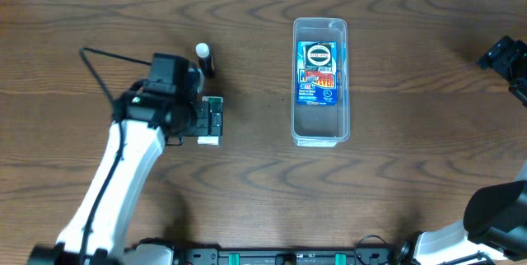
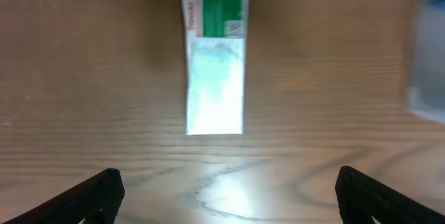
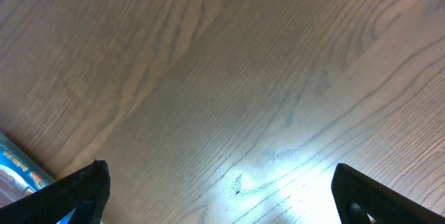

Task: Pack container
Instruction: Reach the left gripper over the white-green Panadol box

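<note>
The container (image 1: pixel 321 129) sits right of centre on the tabletop (image 1: pixel 412 174), its long sides running from the far edge toward the near edge. A blue printed pack (image 1: pixel 318 72) lies flat in its far half, and the bin's floor shows through in the near half. Its rim stands apart from everything else. A broad strip of wood separates its left wall from the left arm, and a wider stretch lies between its right wall and the right arm at the tabletop's right edge.

A small green-and-white box (image 2: pixel 215 64) lies flat on the wood to the left of the container, well apart from it. In the left wrist view all four of its edges are free. Just beyond it in the overhead view is a small black tube with a white cap (image 1: pixel 203 58), near the box, though contact cannot be judged.

The left arm (image 1: pixel 123 158) reaches up from the near-left corner and bends toward the centre. The left gripper (image 2: pixel 226 193) hangs above the box with its jaws wide apart, holding nothing. The right gripper (image 3: pixel 222 189) hovers over bare wood, its jaws also spread wide and empty. A sliver of the blue pack shows at the lower left of its view.
</note>
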{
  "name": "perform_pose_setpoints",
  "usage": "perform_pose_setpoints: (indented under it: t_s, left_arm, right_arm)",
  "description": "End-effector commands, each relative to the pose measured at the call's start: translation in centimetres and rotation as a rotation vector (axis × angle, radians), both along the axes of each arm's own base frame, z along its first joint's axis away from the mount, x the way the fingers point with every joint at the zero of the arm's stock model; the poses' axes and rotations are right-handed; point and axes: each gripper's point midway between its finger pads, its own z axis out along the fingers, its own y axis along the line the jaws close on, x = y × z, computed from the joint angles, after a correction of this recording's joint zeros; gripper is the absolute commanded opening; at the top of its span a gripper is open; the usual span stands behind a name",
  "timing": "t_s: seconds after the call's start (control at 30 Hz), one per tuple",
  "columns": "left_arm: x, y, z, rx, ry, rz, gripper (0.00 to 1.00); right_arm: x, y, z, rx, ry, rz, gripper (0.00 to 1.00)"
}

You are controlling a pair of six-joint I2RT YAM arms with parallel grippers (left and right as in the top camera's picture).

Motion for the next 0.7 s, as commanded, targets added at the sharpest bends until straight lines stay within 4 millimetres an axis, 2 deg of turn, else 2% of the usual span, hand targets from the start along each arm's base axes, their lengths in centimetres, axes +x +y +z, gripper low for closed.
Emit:
perform_pose_setpoints:
  t_s: [0.0, 0.1, 0.23, 0.67]
  left_arm:
    - [1.6, 0.8, -1.7, 0.069, 0.016, 0.025, 0.98]
    - [2.8, 0.4, -3.3, 0.061, 0.027, 0.029, 0.98]
    - [2.9, 0.4, -5.3, 0.073, 0.078, 0.027, 0.98]
    - [3.9, 0.0, -8.5, 0.082, 0.117, 0.02, 0.98]
  right_arm:
    - [0.0, -0.2, -0.2, 0.002, 0.004, -0.016, 0.99]
    - [0.0, -0.2, -0.2, 0.002, 0.004, -0.016, 0.99]
    - [0.0, -0.2, -0.2, 0.002, 0.004, -0.016, 0.99]
    - [0.0, -0.2, -0.2, 0.002, 0.004, -0.016, 0.99]
